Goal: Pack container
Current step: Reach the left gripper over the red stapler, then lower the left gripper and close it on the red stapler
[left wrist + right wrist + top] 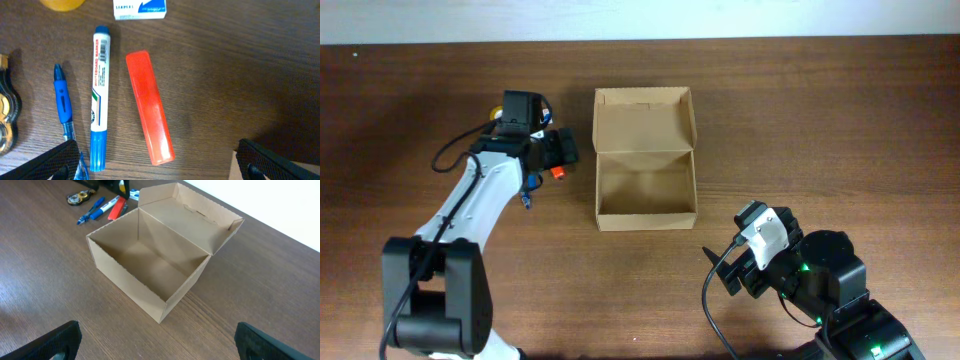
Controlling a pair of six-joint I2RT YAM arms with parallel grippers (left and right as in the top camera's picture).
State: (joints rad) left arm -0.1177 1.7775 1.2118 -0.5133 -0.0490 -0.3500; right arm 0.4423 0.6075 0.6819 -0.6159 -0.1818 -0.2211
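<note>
The container (pixel 646 222) is a plain brown cardboard box in the middle of the table, with its flap lid hinged back and nothing inside. In the right wrist view the container (pixel 131 287) stands just ahead of my open right gripper (pixel 160 345). My left gripper (pixel 560 150) hovers to the left of the box. It is open over an orange-red highlighter (pixel 149 107), a white marker with blue caps (pixel 99 97) and a blue pen (pixel 62 102), all lying on the wood. Nothing sits between its fingers (pixel 60 160). My right gripper (pixel 730 250) hangs near the box's front right corner.
A small white and blue staples box (pixel 140 9) and a yellow object (pixel 62 4) lie beyond the pens. A tape dispenser (pixel 6 110) sits at the left edge. The dark wooden table (pixel 820 110) ends at a white strip at the back.
</note>
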